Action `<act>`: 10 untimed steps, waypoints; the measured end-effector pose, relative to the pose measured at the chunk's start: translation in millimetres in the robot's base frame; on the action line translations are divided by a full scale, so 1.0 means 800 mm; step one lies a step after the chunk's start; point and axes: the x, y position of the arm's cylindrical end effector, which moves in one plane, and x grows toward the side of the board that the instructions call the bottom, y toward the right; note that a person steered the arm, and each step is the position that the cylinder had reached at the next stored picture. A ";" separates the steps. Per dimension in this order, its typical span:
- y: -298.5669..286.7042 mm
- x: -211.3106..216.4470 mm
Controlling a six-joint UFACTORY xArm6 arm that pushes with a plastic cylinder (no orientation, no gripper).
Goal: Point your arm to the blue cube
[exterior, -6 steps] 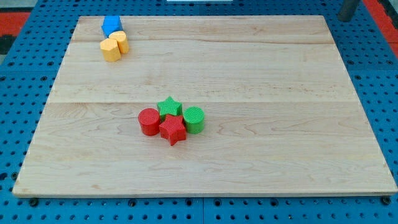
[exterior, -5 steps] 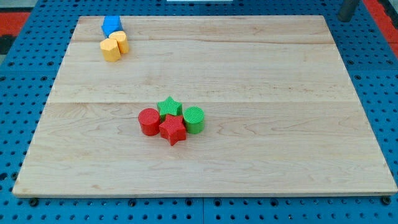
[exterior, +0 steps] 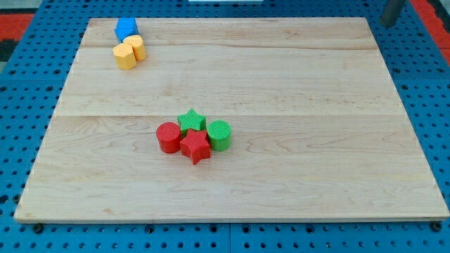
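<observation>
The blue cube [exterior: 126,29] sits near the top left corner of the wooden board [exterior: 281,84]. Two yellow blocks touch each other just below it: one [exterior: 125,56] at the left, a rounder one [exterior: 136,46] at the right. The dark rod shows at the view's top right, and my tip [exterior: 388,23] stands just off the board's top right corner. It is far to the right of the blue cube and touches no block.
A tight cluster lies left of the board's middle: a red cylinder [exterior: 168,137], a green star [exterior: 191,121], a red star [exterior: 195,146] and a green cylinder [exterior: 219,135]. A blue pegboard [exterior: 28,84] surrounds the board.
</observation>
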 end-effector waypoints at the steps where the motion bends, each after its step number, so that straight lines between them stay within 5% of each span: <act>1: -0.067 0.112; 2: -0.159 0.171; 4: -0.245 -0.035; 10: -0.586 -0.034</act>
